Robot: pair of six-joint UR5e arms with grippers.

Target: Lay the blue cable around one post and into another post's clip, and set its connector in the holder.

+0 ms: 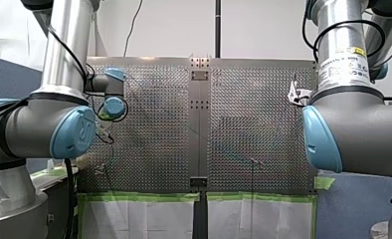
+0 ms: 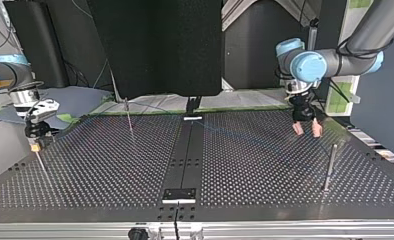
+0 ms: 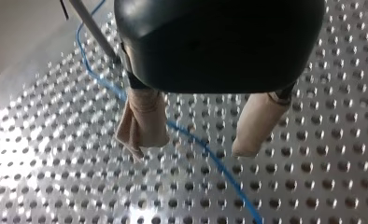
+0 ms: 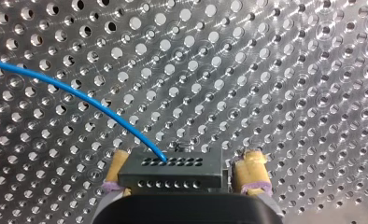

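A thin blue cable (image 3: 205, 150) lies on the perforated table (image 2: 110, 170) and passes under my left gripper (image 3: 191, 149). That gripper is open, its beige pads (image 3: 142, 126) just above the plate and nothing between them. In the top view my left gripper (image 2: 307, 130) hangs low at the far right. The cable (image 4: 79, 93) ends in a black connector (image 4: 170, 170) that sits between the yellow pads (image 4: 253, 168) of my right gripper (image 4: 186, 158). A gap shows beside one pad, so it is open. My right gripper (image 2: 34, 142) is at the top view's left edge.
Thin metal posts stand on the plate: one (image 2: 129, 117) far left of centre, one (image 2: 330, 167) near right, one (image 2: 41, 162) just below my right gripper. A black block (image 2: 180, 194) sits on the centre strip near the front edge. Another post (image 3: 93, 30) rises beside my left gripper.
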